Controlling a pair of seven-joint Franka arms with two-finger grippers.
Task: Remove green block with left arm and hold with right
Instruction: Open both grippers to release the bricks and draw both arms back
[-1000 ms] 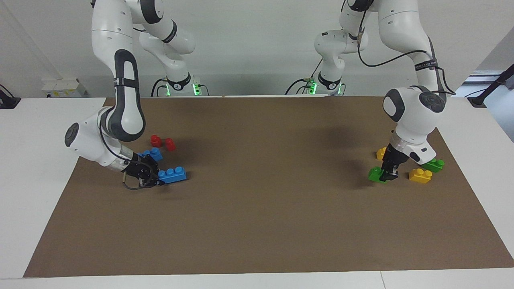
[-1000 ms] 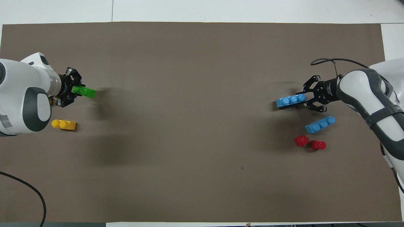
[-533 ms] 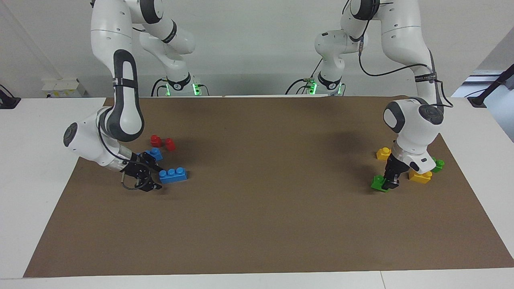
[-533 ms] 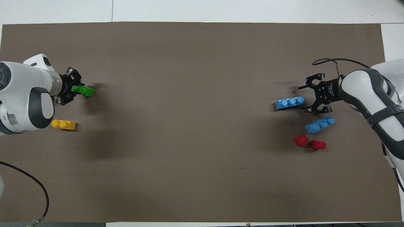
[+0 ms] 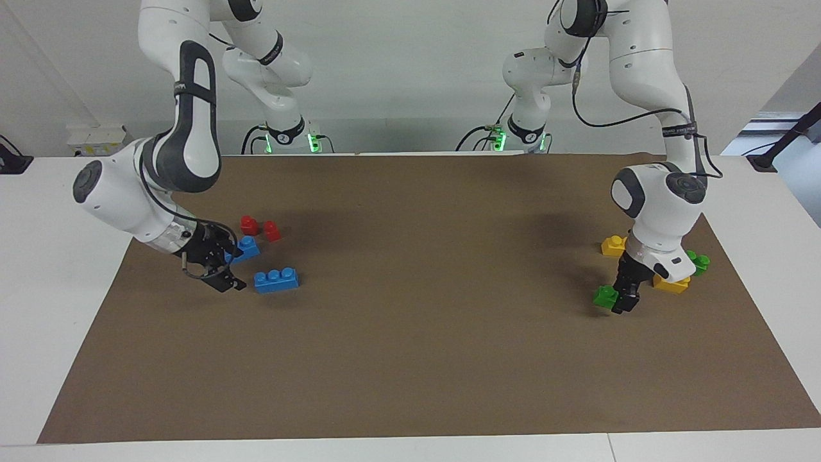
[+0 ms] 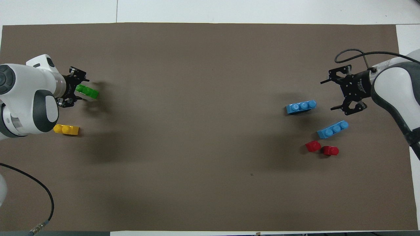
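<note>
My left gripper (image 5: pixel 621 299) is low at the mat near the left arm's end of the table, opening around one end of a green block (image 5: pixel 604 295). The block sticks out from the fingers at mat level; it also shows in the overhead view (image 6: pixel 88 92) by the left gripper (image 6: pixel 76 91). A second green block (image 5: pixel 698 262) lies nearer to the robots, partly hidden by the left wrist. My right gripper (image 5: pixel 232 269) is open and empty, beside a blue three-stud brick (image 5: pixel 276 280); it also shows in the overhead view (image 6: pixel 332 94).
Two yellow bricks (image 5: pixel 612 244) (image 5: pixel 671 284) lie close to the left gripper. A second blue brick (image 5: pixel 244 247) and two red pieces (image 5: pixel 249 224) (image 5: pixel 272 230) lie near the right gripper. All rest on a brown mat (image 5: pixel 410 359).
My right gripper let go of the blue three-stud brick, opened, and drew back and up toward its end of the table. My left gripper carried the green block slightly farther from the robots and lower.
</note>
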